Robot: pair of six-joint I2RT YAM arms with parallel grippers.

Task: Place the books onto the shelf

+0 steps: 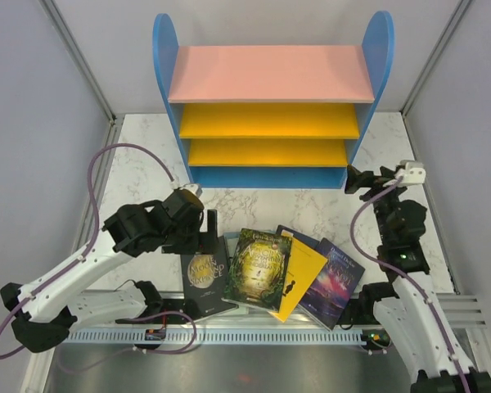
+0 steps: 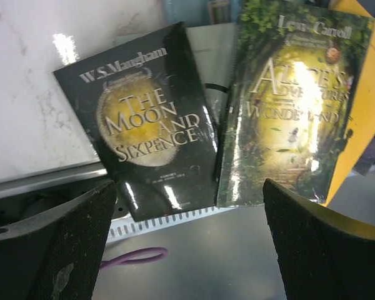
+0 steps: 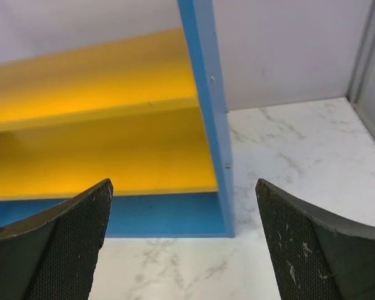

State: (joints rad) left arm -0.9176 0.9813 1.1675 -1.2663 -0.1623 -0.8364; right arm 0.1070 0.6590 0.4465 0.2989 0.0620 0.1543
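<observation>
The small bookcase [image 1: 270, 115] stands at the top centre of the overhead view, at the far side of the white marble desk [image 1: 139, 164]. It has blue round-topped side panels, a pink top board [image 1: 270, 74], two yellow-orange shelves and a blue base [image 1: 266, 177]. No book is on either shelf.

The books lie fanned out and overlapping in the lower middle of the overhead view, near the arm bases. Leftmost is the black paperback [image 1: 204, 282], titled "The Moon and Sixpence" over a gold moon. The green-gold paperback [image 1: 258, 268] – "Alice's Adventures in Wonderland" – lies just right of it, overlapping its edge. A plain yellow book [image 1: 301, 274] lies partly under the green one. To its right is a blue-purple galaxy book [image 1: 340, 282], and another blue cover [image 1: 299, 236] peeks out behind the yellow one. In the left wrist view the lower edge of the black paperback reaches over a slotted white rail [image 2: 156, 225].

The left end effector [image 1: 204, 229] sits left of centre in the overhead view, just above the black paperback. Its jaws are spread wide and grip nothing – the wrist view shows both front covers between its fingers [image 2: 69, 244].

The right end effector [image 1: 353, 178] is at the right of the overhead view, just beside the bookcase's right side panel [image 3: 206, 112] near the base. It is also fully spread and empty.

A purple cable [image 1: 131, 151] loops over the desk in the left of the overhead view.
</observation>
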